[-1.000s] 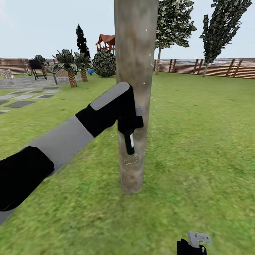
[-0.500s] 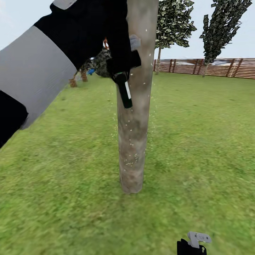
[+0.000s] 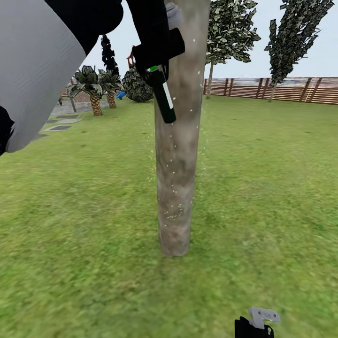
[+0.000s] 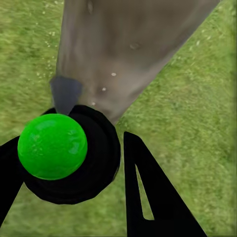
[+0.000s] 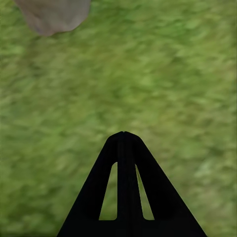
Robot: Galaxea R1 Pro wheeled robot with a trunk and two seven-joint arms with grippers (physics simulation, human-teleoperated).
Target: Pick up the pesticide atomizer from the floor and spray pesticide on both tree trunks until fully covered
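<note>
A thick grey-brown tree trunk [image 3: 178, 164] stands straight ahead on the lawn, with tiny white pesticide specks [image 3: 174, 190] scattered over it and in the air beside it. High against the trunk's left side, my left gripper [image 3: 157, 49] is shut on the pesticide atomizer [image 3: 163, 96], a slim dark bottle with a pale stripe hanging tilted downward. In the left wrist view the atomizer [image 4: 74, 158] with a bright green round end sits between the dark fingers [image 4: 148, 192], facing the trunk [image 4: 123, 49]. My right gripper [image 3: 257, 323] hangs low over grass, fingers [image 5: 123, 182] together with nothing in them.
Grass surrounds the trunk on all sides. Two leafy trees [image 3: 230, 28] [image 3: 293, 33] stand by the slatted wooden fence [image 3: 281, 89] at the back right. Palms [image 3: 94, 89], a round bush [image 3: 137, 84] and paving stones [image 3: 61, 126] lie at the back left.
My left arm has risen with the atomizer, from mid-height on the trunk to near its top in view. The right gripper has stayed put.
</note>
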